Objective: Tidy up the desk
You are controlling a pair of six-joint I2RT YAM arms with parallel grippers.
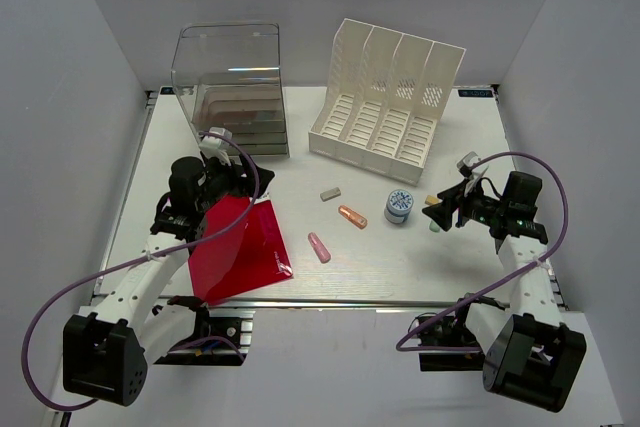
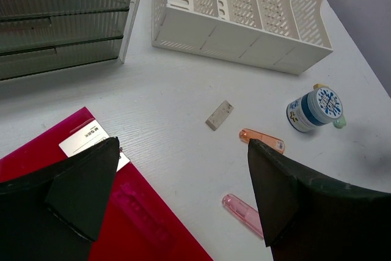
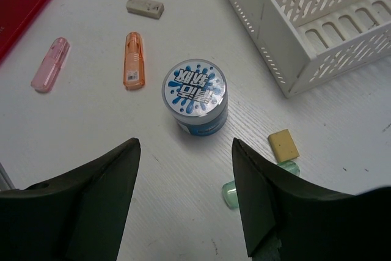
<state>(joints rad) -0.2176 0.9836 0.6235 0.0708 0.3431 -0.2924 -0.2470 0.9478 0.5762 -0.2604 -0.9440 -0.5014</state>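
Note:
The white desk (image 1: pixel 400 267) carries a red folder (image 1: pixel 240 247) at the left. Small items lie in the middle: a grey eraser (image 1: pixel 331 193), an orange capsule (image 1: pixel 352 216), a pink capsule (image 1: pixel 319 247) and a blue-lidded jar (image 1: pixel 399 206). My left gripper (image 2: pixel 183 145) is open and empty, hovering over the folder's far edge (image 2: pixel 153 230) with the pink capsule (image 2: pixel 241 212) near its right finger. My right gripper (image 3: pixel 184 143) is open and empty just short of the jar (image 3: pixel 195 96). A yellow eraser (image 3: pixel 283 145) and a green capsule (image 3: pixel 229 194) lie by its right finger.
A clear plastic drawer box (image 1: pixel 230 87) stands at the back left and a white slotted file rack (image 1: pixel 385 97) at the back centre. Grey walls close in the desk on three sides. The silver rail (image 1: pixel 330 302) runs along the near edge.

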